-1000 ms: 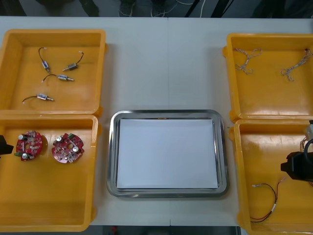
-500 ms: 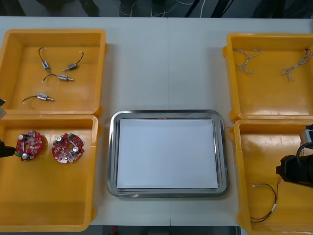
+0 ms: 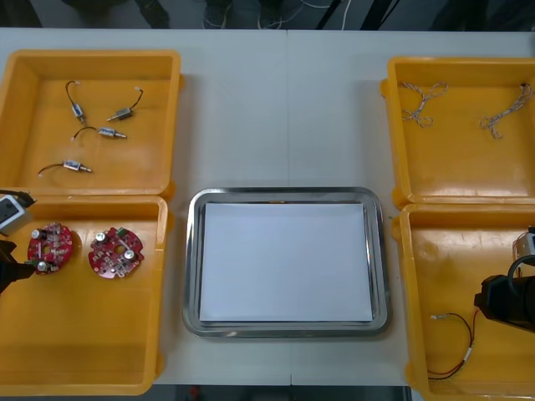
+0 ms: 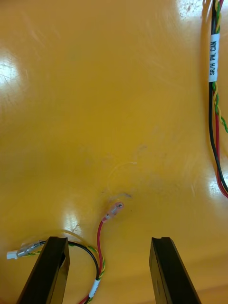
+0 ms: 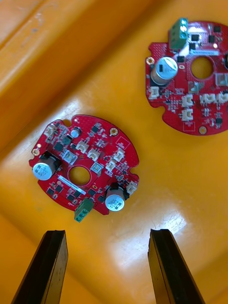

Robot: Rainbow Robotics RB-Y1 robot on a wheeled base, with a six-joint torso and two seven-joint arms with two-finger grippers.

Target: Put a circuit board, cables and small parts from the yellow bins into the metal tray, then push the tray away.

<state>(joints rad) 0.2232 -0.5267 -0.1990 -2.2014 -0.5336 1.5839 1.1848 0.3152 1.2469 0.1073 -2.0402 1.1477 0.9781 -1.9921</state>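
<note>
Jaws parted, the left gripper (image 5: 105,236) hangs over the near-left yellow bin (image 3: 84,351), with a round red circuit board (image 5: 85,166) just beyond its fingertips and a second board (image 5: 190,80) farther right. The metal tray (image 3: 284,194) sits between the bins, white inside. Over the near-right yellow bin (image 3: 443,251), the right gripper (image 4: 107,242) is likewise spread, a red and yellow cable (image 4: 99,235) between its fingers, apparently untouched.
</note>
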